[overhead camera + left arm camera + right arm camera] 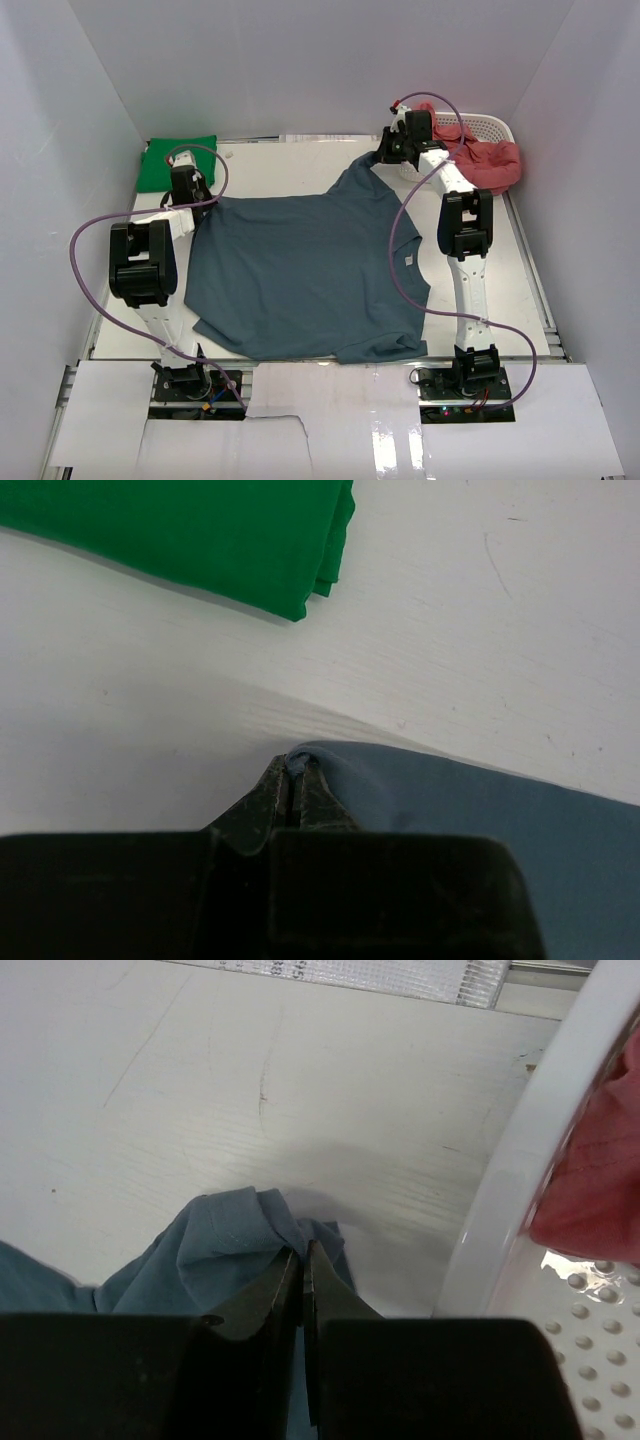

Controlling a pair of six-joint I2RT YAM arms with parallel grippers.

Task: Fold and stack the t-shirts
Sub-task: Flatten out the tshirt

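White walls box in a pale, scuffed tabletop [290, 165], w/ both my arms bolted at its near edge. Spread over the middle lies the slate blue short-sleeved cloth t-shirt [300, 270]. It is mostly flat, w/ its neck opening toward the right side and a few soft ripples along the near hem.

My left claw [293, 778] is pressed together on a small nub of the blue edge at the shirt's far left corner, tips low at the tabletop. From the left wrist cam, blue cloth runs off to the right of the tips. A neatly folded bright green cloth t-shirt [200, 530] sits beyond them, apart from the blue one, w/ a strip of bare table btwn.

My right claw [302, 1258] is likewise pinched tight on a crumpled bunch of blue cloth at the far right corner of the shirt. Seen from above, that corner is drawn out toward the back of the table. The pinch sits just beside the curved rim of a white perforated plastic basket [510, 1160], not touching it as far as the wrist cam shows.

Salmon red cloth t-shirts [492, 160] are heaped in the basket, one spilling over its right rim. The green shirt occupies the table's far left corner, well apart from the basket. Purple cables [90, 250] loop off each arm.
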